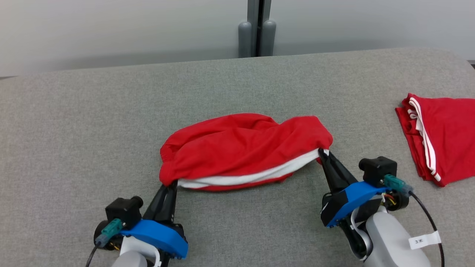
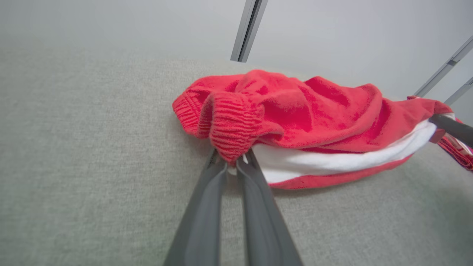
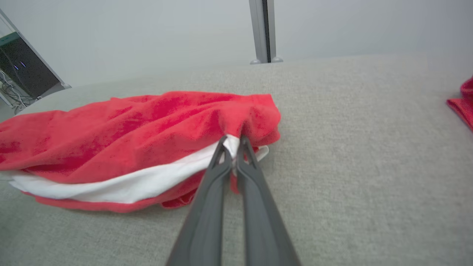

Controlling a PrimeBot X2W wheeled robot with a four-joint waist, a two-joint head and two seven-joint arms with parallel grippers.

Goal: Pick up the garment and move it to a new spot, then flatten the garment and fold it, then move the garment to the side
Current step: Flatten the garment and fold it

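The garment (image 1: 241,148) is red with a white stripe along its near edge and lies bunched in the middle of the grey table (image 1: 92,122). My left gripper (image 1: 169,185) is shut on its near-left corner, where ribbed red cloth (image 2: 231,133) folds over the fingertips. At the near-right corner my right gripper (image 1: 322,152) is shut on the white-striped edge (image 3: 232,144). In the left wrist view the garment (image 2: 314,118) stretches rightward to the other gripper's dark fingers (image 2: 452,127). The right wrist view has the garment (image 3: 129,133) spreading to the left.
A second red garment with white stripes (image 1: 438,137) lies folded at the table's right edge, and a bit of its red cloth (image 3: 463,101) is seen at the right of the right wrist view. A grey post (image 1: 258,29) stands behind the table against the pale wall.
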